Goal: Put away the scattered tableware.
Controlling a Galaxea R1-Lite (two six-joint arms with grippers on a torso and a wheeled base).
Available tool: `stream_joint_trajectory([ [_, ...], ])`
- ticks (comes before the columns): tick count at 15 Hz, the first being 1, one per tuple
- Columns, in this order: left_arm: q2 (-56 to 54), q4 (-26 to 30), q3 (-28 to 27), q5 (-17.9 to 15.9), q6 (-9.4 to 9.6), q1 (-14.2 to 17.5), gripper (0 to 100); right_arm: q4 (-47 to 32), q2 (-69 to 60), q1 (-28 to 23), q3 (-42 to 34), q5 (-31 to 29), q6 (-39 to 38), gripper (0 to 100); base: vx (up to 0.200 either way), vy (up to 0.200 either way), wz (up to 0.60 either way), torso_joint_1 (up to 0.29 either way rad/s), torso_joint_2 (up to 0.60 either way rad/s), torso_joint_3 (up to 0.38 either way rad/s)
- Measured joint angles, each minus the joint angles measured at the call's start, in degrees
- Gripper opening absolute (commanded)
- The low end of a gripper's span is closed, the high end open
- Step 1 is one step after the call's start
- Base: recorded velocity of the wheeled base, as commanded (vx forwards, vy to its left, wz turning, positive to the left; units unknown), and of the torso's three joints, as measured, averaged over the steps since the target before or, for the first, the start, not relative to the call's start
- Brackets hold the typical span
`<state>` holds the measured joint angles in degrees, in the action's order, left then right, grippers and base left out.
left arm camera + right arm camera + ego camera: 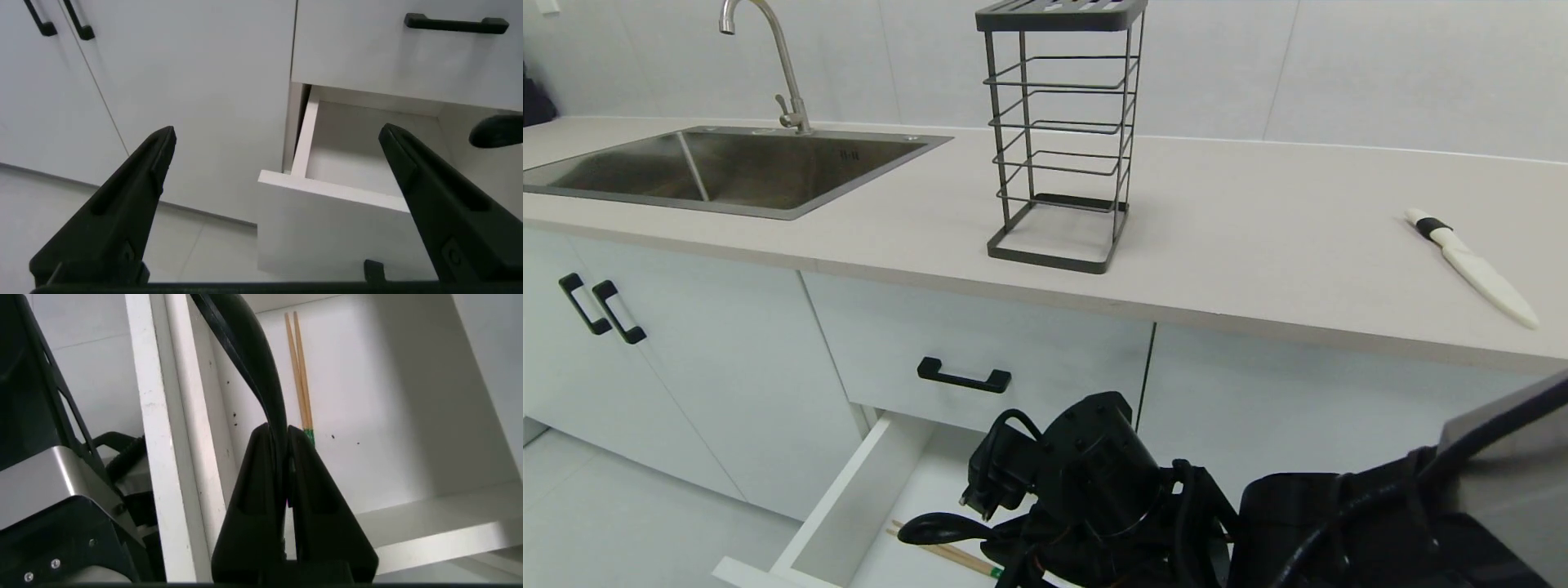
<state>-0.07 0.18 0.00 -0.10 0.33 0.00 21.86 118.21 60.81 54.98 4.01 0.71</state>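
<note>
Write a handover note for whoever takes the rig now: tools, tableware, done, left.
Left tool: open, empty, near the open drawer's front corner.
Right tool: shut on spoon, over the drawer.
Chopsticks lie in the drawer. Knife lies on the counter, right of the rack.
Done: chopsticks stowed.
Left: drop spoon in drawer, put knife away, probably shut drawer.

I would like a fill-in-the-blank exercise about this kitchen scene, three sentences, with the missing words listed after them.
1. The white knife lies on the ____, to the right of the wire rack.
2. The right gripper holds a black spoon over the open ____, where chopsticks lie.
3. The fingers of the left gripper are ____.

Missing words: counter; drawer; open.
</note>
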Motion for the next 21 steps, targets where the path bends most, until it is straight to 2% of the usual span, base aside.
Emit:
stream_joint_trajectory([
  [16,0.00,0.00,0.00,0.00,0.02,0.00,100,1.56,10.79,-2.29,8.24,0.00,1.39,0,0.000,0.000,0.00,-0.001,0.02,0.023],
  [21,0.00,0.00,0.00,0.02,0.02,0.00,100,1.87,15.06,-2.60,11.58,-2.05,1.29,0,0.000,0.000,0.00,0.000,0.00,0.000],
])
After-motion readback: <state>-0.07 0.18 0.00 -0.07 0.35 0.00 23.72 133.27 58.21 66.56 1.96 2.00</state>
